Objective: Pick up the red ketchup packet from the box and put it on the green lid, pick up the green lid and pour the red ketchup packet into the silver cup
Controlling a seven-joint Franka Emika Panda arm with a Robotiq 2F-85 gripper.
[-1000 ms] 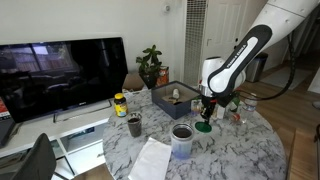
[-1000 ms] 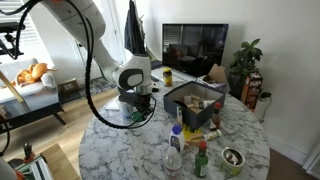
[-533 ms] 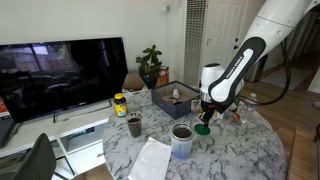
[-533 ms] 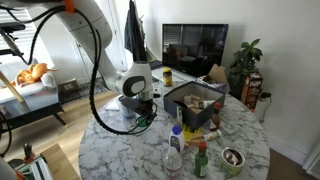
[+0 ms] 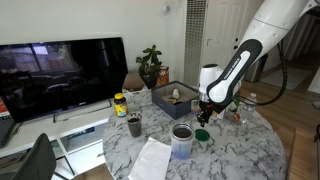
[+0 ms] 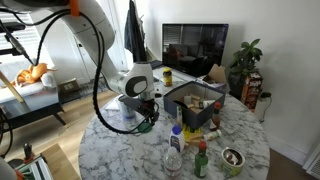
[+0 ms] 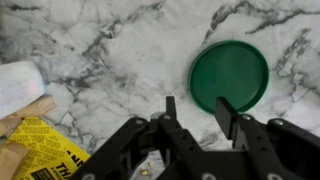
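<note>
The green lid (image 7: 229,76) lies flat on the marble table, and its top shows bare. My gripper (image 7: 198,112) hovers just above it, open, with nothing between the fingers; one fingertip (image 7: 226,112) overlaps the lid's near edge. In an exterior view the gripper (image 5: 203,118) points down over the lid (image 5: 203,133), and the silver cup (image 5: 182,139) stands close beside it. The box (image 5: 175,98) sits behind the gripper, and it also shows beside the gripper (image 6: 148,113) as the box (image 6: 195,100) with clutter inside. I cannot make out the red ketchup packet in any view.
A yellow packet (image 7: 35,150) and a white bottle show at the left of the wrist view. A dark cup (image 5: 134,125), a yellow-lidded jar (image 5: 120,104) and a white cloth (image 5: 150,158) share the table. Bottles (image 6: 175,150) stand near the table's front.
The jaws have gone from shut to open. The gripper has shifted slightly, and the green lid now lies free on the marble.
</note>
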